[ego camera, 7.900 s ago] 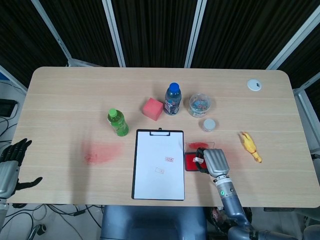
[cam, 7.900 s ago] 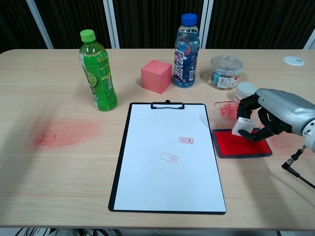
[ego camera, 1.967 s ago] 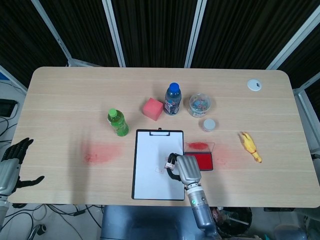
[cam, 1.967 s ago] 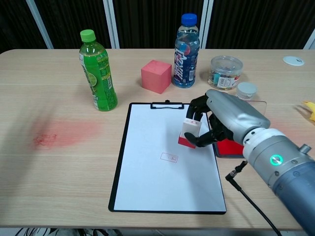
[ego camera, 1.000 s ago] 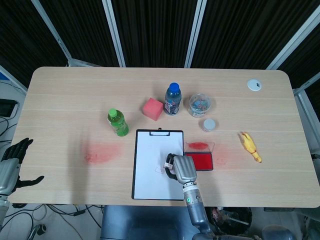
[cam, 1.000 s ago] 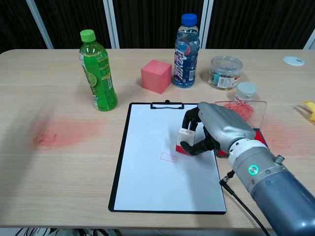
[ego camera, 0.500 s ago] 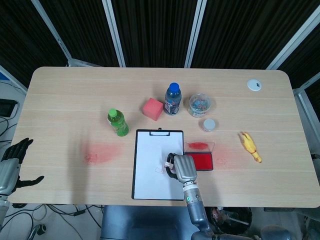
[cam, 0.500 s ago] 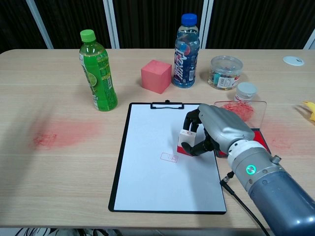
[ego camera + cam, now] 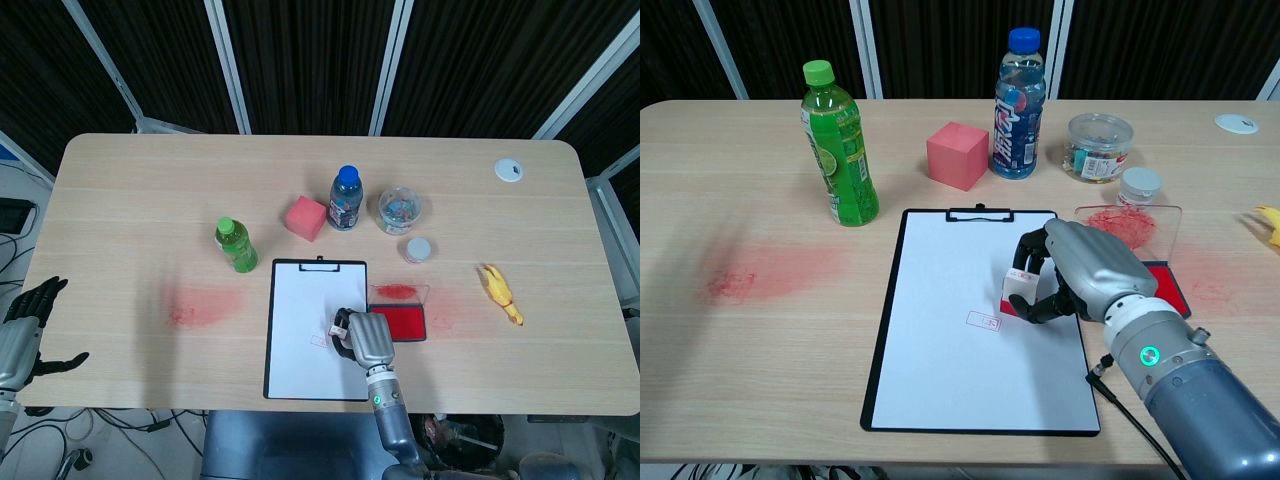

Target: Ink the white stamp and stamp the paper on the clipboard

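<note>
R robot hand [image 9: 1080, 270] grips white stamp [image 9: 1017, 291] | stamp on paper [image 9: 960, 330] | clipboard [image 9: 979, 214]

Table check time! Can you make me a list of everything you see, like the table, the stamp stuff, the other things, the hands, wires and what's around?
Surface: wooden table with red ink smears on it, one at the left.
Job's things: white stamp pressed on the paper of the black clipboard; one red stamp mark beside it; red ink pad with its clear lid open.
Clutter: green bottle, blue-capped bottle, pink cube, clear jar, small white-lidded jar, yellow toy, white disc.
Hands: right hand grips the stamp; left hand over the table's left edge, holds nothing.
Cables: thin black wire along the right wrist.
Surroundings: dark slatted panels behind.
</note>
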{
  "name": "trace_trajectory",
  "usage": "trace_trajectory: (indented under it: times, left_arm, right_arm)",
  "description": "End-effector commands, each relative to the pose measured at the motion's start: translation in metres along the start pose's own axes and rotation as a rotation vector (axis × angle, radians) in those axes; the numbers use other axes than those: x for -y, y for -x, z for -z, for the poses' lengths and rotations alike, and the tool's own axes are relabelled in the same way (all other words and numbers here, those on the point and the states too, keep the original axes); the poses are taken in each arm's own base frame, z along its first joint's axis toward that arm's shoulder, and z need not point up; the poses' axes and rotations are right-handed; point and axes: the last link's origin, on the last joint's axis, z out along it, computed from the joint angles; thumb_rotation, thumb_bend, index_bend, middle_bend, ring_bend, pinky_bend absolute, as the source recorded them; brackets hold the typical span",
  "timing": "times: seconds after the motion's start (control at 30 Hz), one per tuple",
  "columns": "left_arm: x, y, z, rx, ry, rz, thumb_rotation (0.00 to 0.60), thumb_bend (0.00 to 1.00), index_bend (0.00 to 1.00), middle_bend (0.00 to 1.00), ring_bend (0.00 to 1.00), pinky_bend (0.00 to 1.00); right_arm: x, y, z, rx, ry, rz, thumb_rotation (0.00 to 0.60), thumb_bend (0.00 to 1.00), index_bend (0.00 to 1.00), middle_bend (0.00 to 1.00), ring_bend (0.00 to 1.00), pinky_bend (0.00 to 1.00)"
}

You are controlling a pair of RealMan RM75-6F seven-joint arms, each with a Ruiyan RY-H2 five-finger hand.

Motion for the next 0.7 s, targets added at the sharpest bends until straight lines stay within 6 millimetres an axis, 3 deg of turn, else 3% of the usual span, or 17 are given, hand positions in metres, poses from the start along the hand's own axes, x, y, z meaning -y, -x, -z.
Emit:
trace_trajectory:
  times: [0.03,0.7]
  left_arm:
    - [-0.0002,0.0002,0.0002,0.001,0.001,0.0,0.6,0.01,0.0,0.0,0.0,0.0]
    - [0.0,0.0004,0.0002,0.003,0.0,-0.001,0.6,0.01,0.0,0.0,0.0,0.0]
  right_arm:
    - [-0.0009,0.0008,0.0002,0.002,0.002,0.0,0.6,0.66,0.93,0.8,0.86,0.87]
    - [-0.002,0.0053,0.0022,0.009,0.007,-0.002,0.6,0.66,0.94,0.81,0.87,0.87]
